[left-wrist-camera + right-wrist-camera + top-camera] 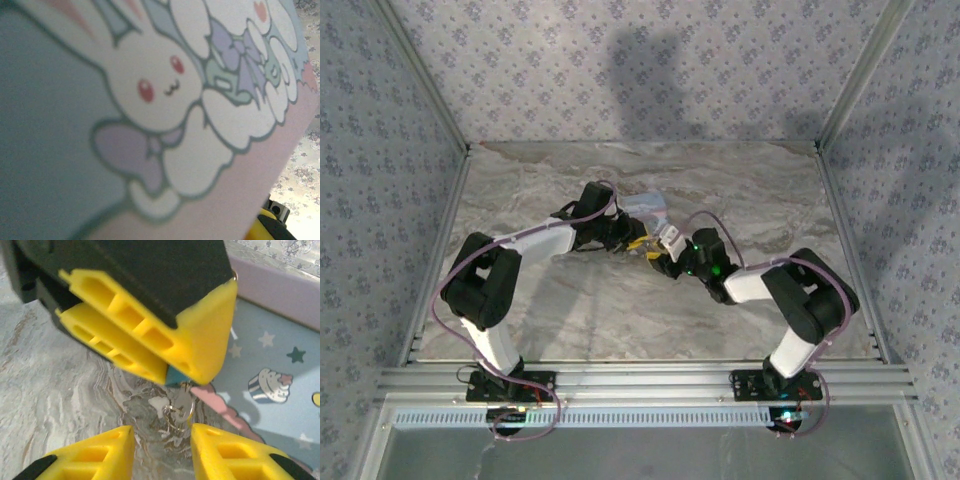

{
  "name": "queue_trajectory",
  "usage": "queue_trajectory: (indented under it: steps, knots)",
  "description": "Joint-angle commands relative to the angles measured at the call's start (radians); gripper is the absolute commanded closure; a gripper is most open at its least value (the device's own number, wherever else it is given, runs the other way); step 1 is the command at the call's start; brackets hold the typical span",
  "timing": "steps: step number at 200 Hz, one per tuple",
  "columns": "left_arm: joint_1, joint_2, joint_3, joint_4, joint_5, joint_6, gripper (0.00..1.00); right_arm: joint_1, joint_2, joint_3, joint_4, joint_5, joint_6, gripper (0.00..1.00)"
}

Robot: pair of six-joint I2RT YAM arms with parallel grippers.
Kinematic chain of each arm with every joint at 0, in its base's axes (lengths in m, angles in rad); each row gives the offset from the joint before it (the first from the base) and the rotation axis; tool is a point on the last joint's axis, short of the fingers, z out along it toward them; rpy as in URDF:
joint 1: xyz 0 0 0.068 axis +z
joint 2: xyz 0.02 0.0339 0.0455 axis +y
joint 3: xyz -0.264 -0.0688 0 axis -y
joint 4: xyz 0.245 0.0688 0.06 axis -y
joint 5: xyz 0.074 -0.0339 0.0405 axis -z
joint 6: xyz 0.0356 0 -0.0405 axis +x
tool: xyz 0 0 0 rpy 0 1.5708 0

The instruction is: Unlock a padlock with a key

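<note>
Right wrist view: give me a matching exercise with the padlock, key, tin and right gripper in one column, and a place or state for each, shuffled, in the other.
1. padlock
2. key
3. tin
4. right gripper

A. jaws apart, holding nothing
B. pale blue, cupcake picture
C. pinched in the left gripper
D. dangling just below the padlock

Pairs: 1-C, 2-D, 3-B, 4-A
</note>
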Motion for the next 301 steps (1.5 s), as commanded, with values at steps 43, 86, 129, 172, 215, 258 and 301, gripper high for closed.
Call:
queue_trajectory:
  steps: [43, 86, 129, 172, 215, 258, 301]
  knots:
    - [-0.007, -0.002, -0.008, 0.066, 0.001, 0.024, 0.88, -0.094, -0.023, -0.028, 0.092, -0.191, 0.281, 0.64]
    - [-0.009, 0.0, -0.008, 0.066, 0.002, 0.028, 0.89, -0.118, 0.007, 0.013, 0.118, -0.275, 0.476, 0.66]
    - [-0.01, 0.003, -0.007, 0.07, 0.005, 0.027, 0.89, -0.121, 0.056, 0.036, 0.142, -0.286, 0.612, 0.68]
    - [-0.013, 0.004, -0.006, 0.07, 0.008, 0.027, 0.89, -0.113, 0.093, 0.063, 0.131, -0.271, 0.65, 0.71]
    - [-0.013, 0.007, -0.003, 0.072, 0.009, 0.025, 0.89, -0.109, 0.12, 0.095, 0.121, -0.262, 0.66, 0.74]
    - [-0.014, 0.009, -0.002, 0.072, 0.011, 0.026, 0.89, -0.101, 0.151, 0.11, 0.121, -0.256, 0.664, 0.78]
    - [-0.015, 0.01, -0.002, 0.073, 0.012, 0.024, 0.89, -0.097, 0.169, 0.111, 0.138, -0.255, 0.683, 0.9]
